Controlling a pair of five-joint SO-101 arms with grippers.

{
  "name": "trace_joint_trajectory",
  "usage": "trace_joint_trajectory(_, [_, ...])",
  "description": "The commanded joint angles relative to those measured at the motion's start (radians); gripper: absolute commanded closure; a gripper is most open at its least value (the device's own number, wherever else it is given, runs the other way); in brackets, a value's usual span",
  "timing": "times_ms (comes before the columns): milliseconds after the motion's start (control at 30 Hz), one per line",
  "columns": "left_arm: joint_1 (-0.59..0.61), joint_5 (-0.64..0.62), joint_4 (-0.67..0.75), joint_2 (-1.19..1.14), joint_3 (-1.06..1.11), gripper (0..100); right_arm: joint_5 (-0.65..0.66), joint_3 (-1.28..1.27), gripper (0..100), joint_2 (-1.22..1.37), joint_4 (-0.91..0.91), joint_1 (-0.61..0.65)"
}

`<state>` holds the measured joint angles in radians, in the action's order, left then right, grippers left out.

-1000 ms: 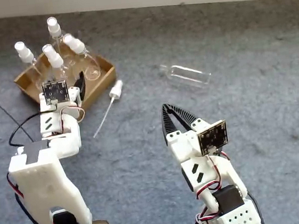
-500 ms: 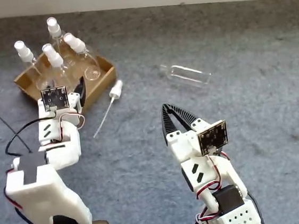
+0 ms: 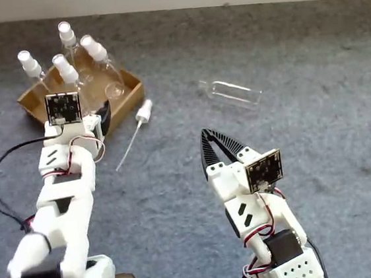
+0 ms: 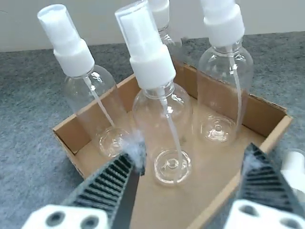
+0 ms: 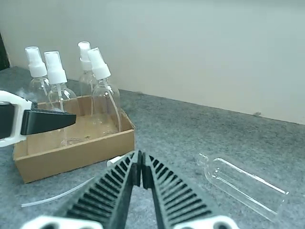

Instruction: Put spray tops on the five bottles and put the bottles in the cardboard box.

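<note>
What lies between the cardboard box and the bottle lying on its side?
In the high view, the loose spray top with its thin tube lies close beside the cardboard box; from there to the lying bottle is bare grey carpet.

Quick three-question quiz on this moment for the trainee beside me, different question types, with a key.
1. How many capped bottles stand in the cardboard box?
2. True or false: the loose spray top lies inside the box.
3. The right gripper is: A) open and empty; B) shut and empty; C) shut on a bottle.

Key
1. Four.
2. False: the loose spray top lies on the carpet beside the box.
3. B.
</note>
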<state>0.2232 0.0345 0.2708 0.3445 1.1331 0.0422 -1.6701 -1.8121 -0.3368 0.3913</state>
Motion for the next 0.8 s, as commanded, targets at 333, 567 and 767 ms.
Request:
trace_joint_trajectory(333, [-0.047, 0.003, -0.815, 0.710, -0.004, 71, -0.002, -0.160, 99.2, -0.004, -0.096, 0.004])
trace_joint_trajectory(567, [-0.236, 0.006, -1.209, 0.943, -0.013, 71, -0.002, -0.160, 99.1, -0.002, -0.102, 0.004])
trace_joint_trajectory(767, [-0.358, 0.000, -1.234, 0.960, -0.002, 71, 0.000, -0.160, 98.9, -0.012, -0.173, -0.001])
